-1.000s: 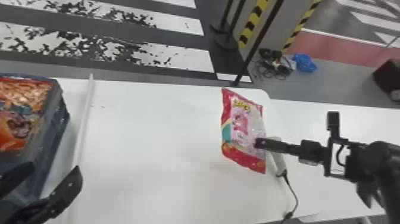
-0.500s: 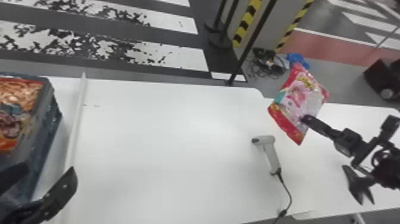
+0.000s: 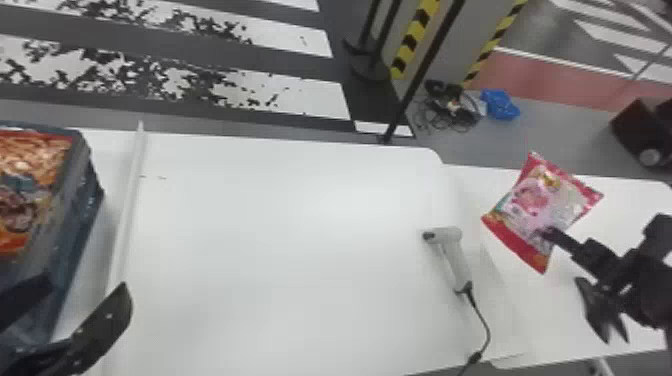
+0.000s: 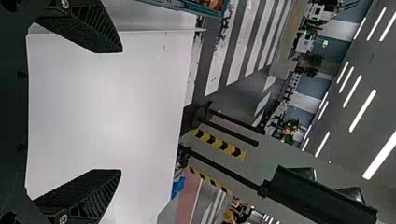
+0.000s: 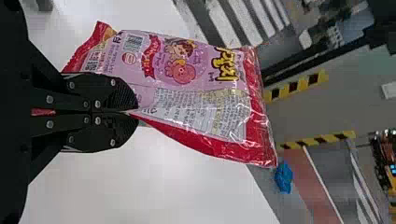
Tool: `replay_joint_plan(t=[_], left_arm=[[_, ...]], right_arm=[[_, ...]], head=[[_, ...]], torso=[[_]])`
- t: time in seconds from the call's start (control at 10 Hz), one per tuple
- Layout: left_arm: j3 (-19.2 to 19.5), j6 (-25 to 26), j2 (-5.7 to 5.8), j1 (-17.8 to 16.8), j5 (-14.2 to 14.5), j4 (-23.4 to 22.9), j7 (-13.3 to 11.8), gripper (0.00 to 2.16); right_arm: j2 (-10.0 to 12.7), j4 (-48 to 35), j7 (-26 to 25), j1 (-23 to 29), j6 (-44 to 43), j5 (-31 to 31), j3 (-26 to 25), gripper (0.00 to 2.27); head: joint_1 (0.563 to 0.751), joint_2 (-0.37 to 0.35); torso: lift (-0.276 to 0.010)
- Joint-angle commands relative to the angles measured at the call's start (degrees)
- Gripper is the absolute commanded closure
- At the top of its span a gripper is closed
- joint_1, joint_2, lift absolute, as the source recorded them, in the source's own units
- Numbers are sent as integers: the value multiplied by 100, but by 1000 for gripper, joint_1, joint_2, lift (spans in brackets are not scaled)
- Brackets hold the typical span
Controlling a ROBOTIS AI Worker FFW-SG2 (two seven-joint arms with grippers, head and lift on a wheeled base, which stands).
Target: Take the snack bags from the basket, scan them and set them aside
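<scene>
- The snack bag (image 3: 542,210) had just travelled: a second earlier it hung by the scanner (image 3: 456,257), partly covering it, and now it was past it, over the side table (image 3: 635,195) to my right.
- It had also swung round, and over the last half second it had come back a little toward me.
- I took this for the setting-aside leg, with the scan behind me; the next move would be to lower the bag and let go.
- From above I couldn't fairly judge whether its lower corner touched the side table or hung just clear.
- My right gripper (image 5: 136,112) was closed on the bag, pinching its film, so the pack could tilt or swing as it went down.
- The scanner, uncovered by that move, lay on the main table (image 3: 280,250), its cord (image 3: 487,325) trailing toward me.
- At my far left the basket (image 3: 75,225) held an orange snack bag (image 3: 30,185), so the job looked unfinished.
- My left gripper (image 4: 119,111) waited near the basket, fingers well apart and nothing between them.
</scene>
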Motion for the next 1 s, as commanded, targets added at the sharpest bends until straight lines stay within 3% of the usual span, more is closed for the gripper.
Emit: replay_joint_plan(t=[0.0,0.1,0.3,0.4,0.5,0.6,0.9], left_arm=[[12,-14,0,-1,33,-1,-7,70],[30,-14,0,-1,41,-28,-7,70],[65,-14,9,-27,59,-19,-25,70],[56,4,9,-54,59,-19,-16,70],[38,4,9,-98,41,-10,-7,70],[30,4,18,-124,33,-19,28,70],[30,21,35,-221,33,25,72,70]], right_arm=[[41,243,-793,-107,-117,282,353,2243],[59,560,-1276,-256,-345,423,450,2243],[103,700,-1478,-274,-679,634,626,2243],[103,718,-1593,-318,-662,669,670,2044],[85,692,-1786,-327,-609,713,960,728],[103,630,-1839,-327,-626,783,1012,-1],[191,-170,-1830,16,-363,819,1083,39]], head=[[695,-350],[695,-350],[695,-350],[695,-350],[695,-350],[695,-350],[695,-350]], torso=[[-75],[-75],[-75],[-75],[-75],[-75],[-75]])
